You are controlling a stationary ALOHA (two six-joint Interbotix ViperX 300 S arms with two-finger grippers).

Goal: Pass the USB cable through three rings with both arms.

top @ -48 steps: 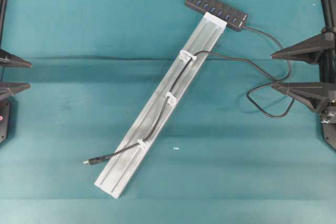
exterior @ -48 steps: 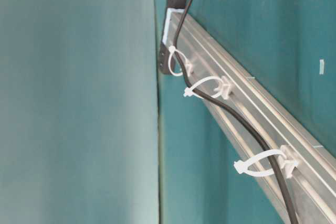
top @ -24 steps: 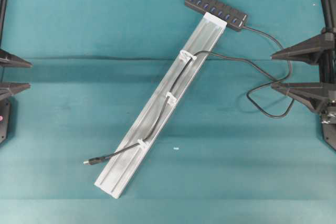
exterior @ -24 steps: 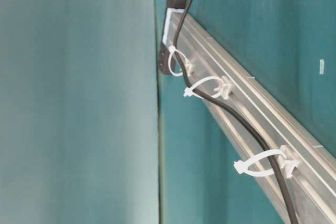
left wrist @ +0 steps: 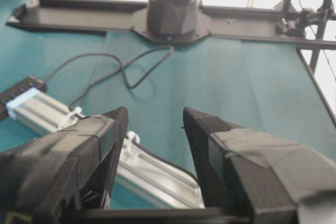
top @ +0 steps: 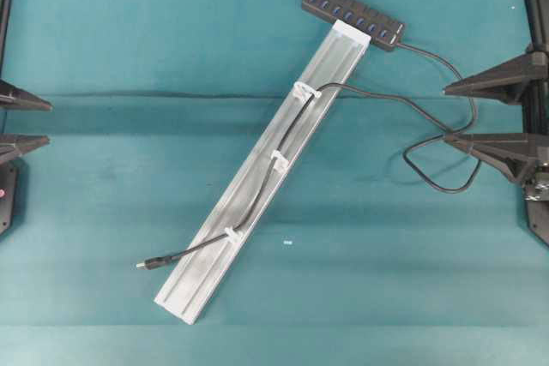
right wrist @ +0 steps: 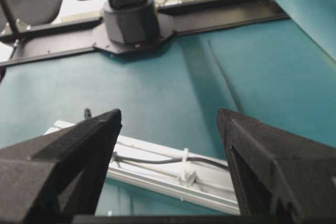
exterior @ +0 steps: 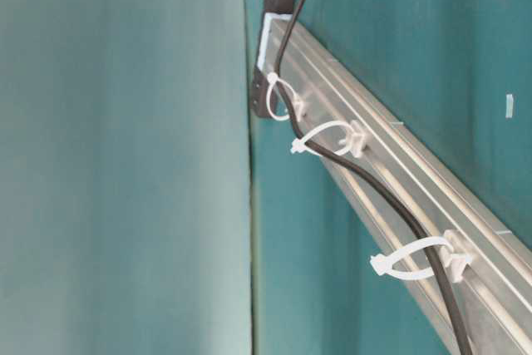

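Note:
The USB cable [top: 193,251] runs from the black hub [top: 353,16], loops on the cloth at the right, then lies along the silver rail [top: 206,273]. It passes through all three rings: the top ring [top: 302,92], the middle ring [top: 279,159] and the bottom ring [top: 232,234]. Its plug [top: 146,264] rests on the cloth left of the rail. My left gripper [top: 47,122] stands open at the left edge, far from the rail. At the right my right gripper [top: 444,115] is open above the cable loop. Both hold nothing.
A teal cloth [top: 129,49] covers the table, with a fold line across the middle. A small white scrap [top: 287,243] lies right of the rail. The opposite arm's black base [left wrist: 172,11] shows in the left wrist view.

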